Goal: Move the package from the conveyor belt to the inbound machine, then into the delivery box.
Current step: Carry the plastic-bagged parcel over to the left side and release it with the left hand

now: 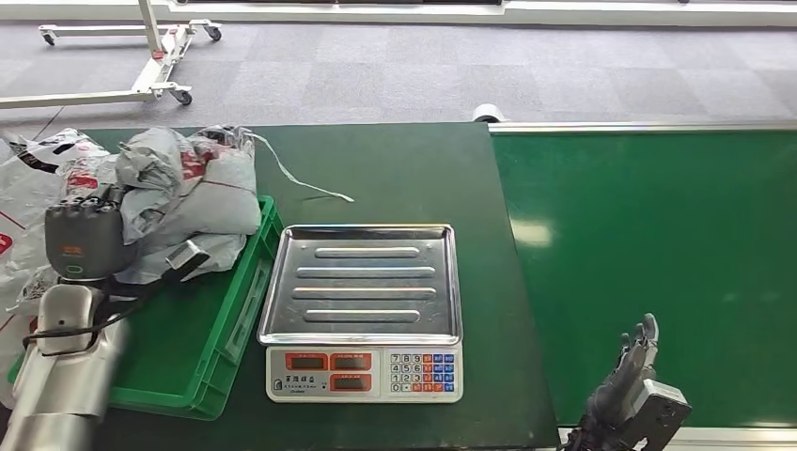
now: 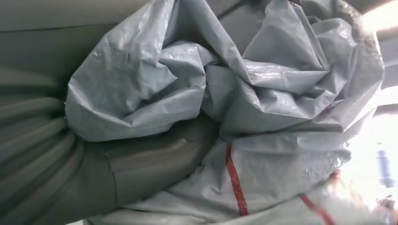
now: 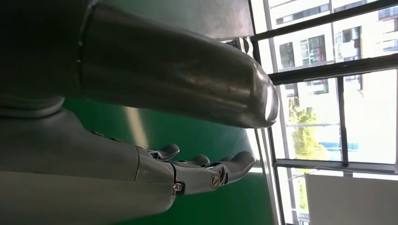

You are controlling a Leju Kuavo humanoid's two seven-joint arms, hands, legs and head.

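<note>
where packages [image 1: 188, 188] pile: green crate [image 1: 218, 362]

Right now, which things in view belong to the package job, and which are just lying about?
Job:
grey package, held by the left hand over the green crate
scale, tray bare
conveyor belt, with the right hand open above it

Lying about:
white string
wheeled white frame

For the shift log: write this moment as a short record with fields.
left hand: grips a grey package over the green crate
right hand: open, holding nothing, over the conveyor belt
scale: tray bare, between crate and belt
crate contents: more grey bags heaped at its far left
</note>
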